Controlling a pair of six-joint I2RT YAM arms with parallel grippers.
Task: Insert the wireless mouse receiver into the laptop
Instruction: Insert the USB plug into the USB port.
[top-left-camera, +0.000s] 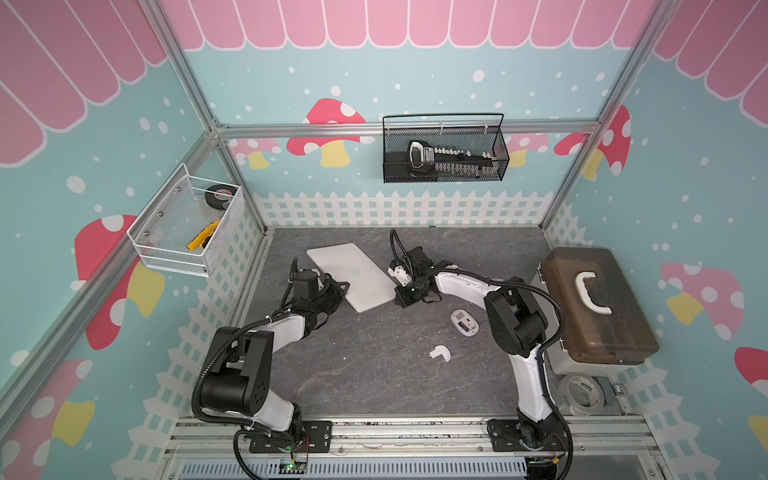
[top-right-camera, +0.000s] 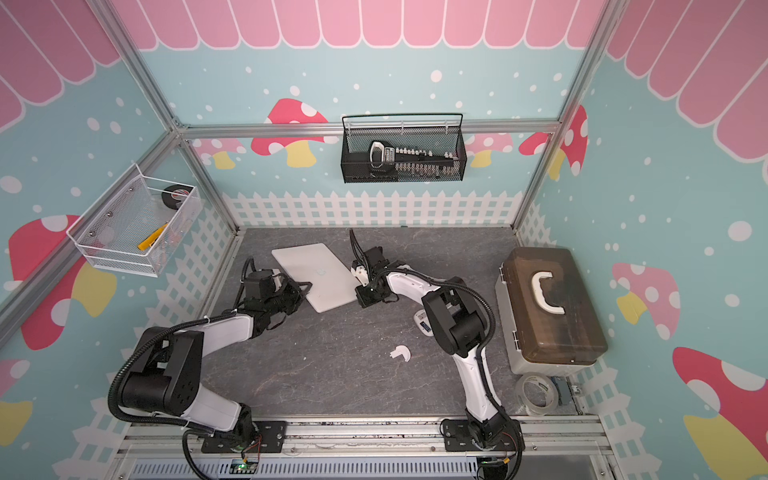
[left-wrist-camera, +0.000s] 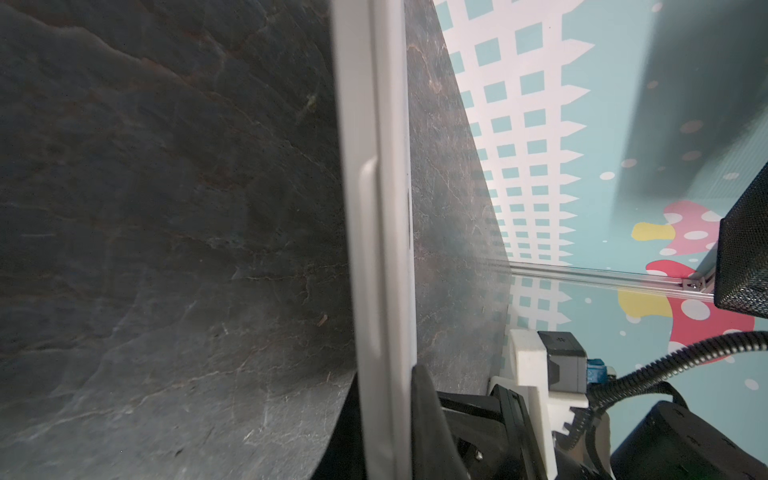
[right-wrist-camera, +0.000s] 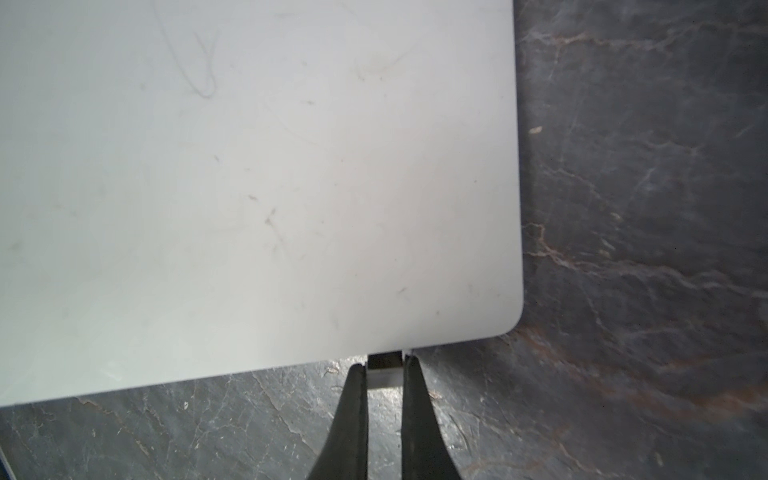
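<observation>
The closed silver-white laptop (top-left-camera: 353, 274) (top-right-camera: 316, 274) lies tilted at the back of the dark slate table. My left gripper (top-left-camera: 343, 291) (left-wrist-camera: 386, 382) is shut on its near-left edge, the thin laptop edge (left-wrist-camera: 382, 208) running between the jaws. On the laptop's right side, my right gripper (top-left-camera: 397, 287) (right-wrist-camera: 385, 363) is shut on the wireless mouse receiver (right-wrist-camera: 384, 376), a tiny stub. Its front end meets the side edge of the laptop (right-wrist-camera: 249, 187) near a rounded corner. In both top views the receiver is hidden by the gripper.
The white mouse (top-left-camera: 464, 321) lies opened beside the right arm, its curved cover piece (top-left-camera: 440, 353) nearer the front. A brown-lidded toolbox (top-left-camera: 598, 303) and a clear tape roll (top-left-camera: 581, 392) stand at the right. A black basket (top-left-camera: 444, 153) and a white basket (top-left-camera: 187, 224) hang on the walls.
</observation>
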